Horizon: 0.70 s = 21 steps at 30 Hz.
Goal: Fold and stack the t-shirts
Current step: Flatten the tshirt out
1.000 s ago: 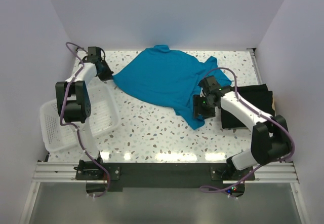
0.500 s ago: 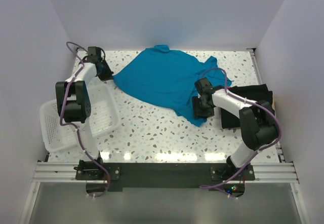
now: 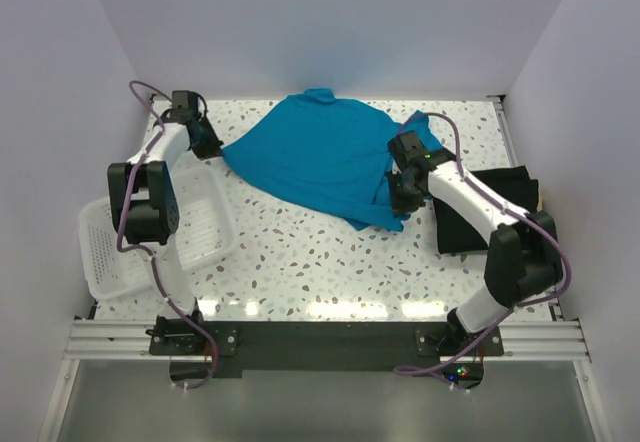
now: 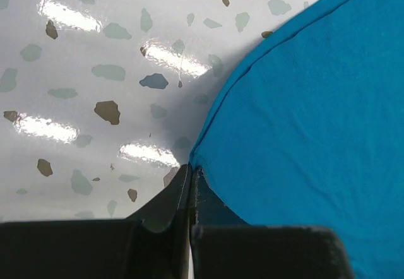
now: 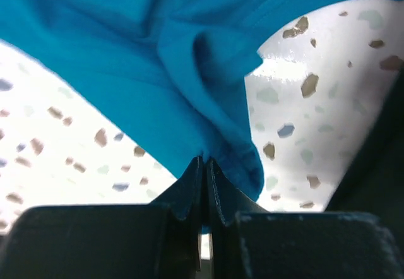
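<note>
Teal-blue t-shirt (image 3: 320, 157) lies spread and rumpled across the far middle of the speckled worktop (image 3: 300, 262), and the black t-shirt (image 3: 490, 212) sits folded near the right edge. The left tool (image 4: 190, 177) is pinched together on the teal cloth's left hem, and the right tool (image 5: 205, 165) is clamped on a bunched fold at its near right corner. A white mesh basket (image 3: 100, 252) stands at the left.

Spread teal shirt (image 3: 310, 157), perhaps-folded black shirt (image 3: 510, 187)
</note>
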Tool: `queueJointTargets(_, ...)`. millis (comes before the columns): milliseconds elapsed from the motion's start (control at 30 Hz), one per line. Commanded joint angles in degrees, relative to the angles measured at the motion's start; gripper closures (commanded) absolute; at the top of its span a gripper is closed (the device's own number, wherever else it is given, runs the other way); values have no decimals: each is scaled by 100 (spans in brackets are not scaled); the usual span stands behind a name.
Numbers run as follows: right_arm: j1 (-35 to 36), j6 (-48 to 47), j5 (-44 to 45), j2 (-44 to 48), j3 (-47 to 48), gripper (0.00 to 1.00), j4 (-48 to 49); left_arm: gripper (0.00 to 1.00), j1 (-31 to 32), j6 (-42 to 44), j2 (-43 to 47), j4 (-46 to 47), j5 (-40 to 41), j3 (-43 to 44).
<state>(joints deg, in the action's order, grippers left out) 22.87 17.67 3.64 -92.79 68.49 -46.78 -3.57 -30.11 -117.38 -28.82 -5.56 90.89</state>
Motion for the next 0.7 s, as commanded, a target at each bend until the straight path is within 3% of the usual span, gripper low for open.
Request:
queueJointTargets(0, 15, -124, -319, 770, 629, 96, -1164, 100, -3, 268, 681, -220, 99, 113)
queueJointTargets(133, 15, -158, -705, 1114, 824, 91, -1772, 100, -3, 339, 1041, -572, 222, 95)
queueJointTargets(267, -116, -440, -1006, 607, 929, 86, -1685, 100, -3, 383, 1007, -730, -32, 200)
queueJointTargets(433, -1398, -379, -910, -694, 1832, 79, -878, 100, -3, 322, 164, -556, -496, 929)
queueJointTargets(467, -1521, -318, -735, -1079, 2148, 70, -859, 100, -3, 234, 41, -494, -603, 1235)
queueJointTargets(500, -1618, -273, -724, -1292, 2847, 50, -876, 100, 6, 199, -117, -519, -726, 1447)
queueJointTargets(567, -1698, -308, -750, -1696, 3771, 43, -1121, 100, 32, 155, -574, -746, -929, 2095)
queueJointTargets(667, -1629, -387, -1145, -1516, 3613, 40, -1149, 100, 94, 146, -830, -801, -920, 2380)
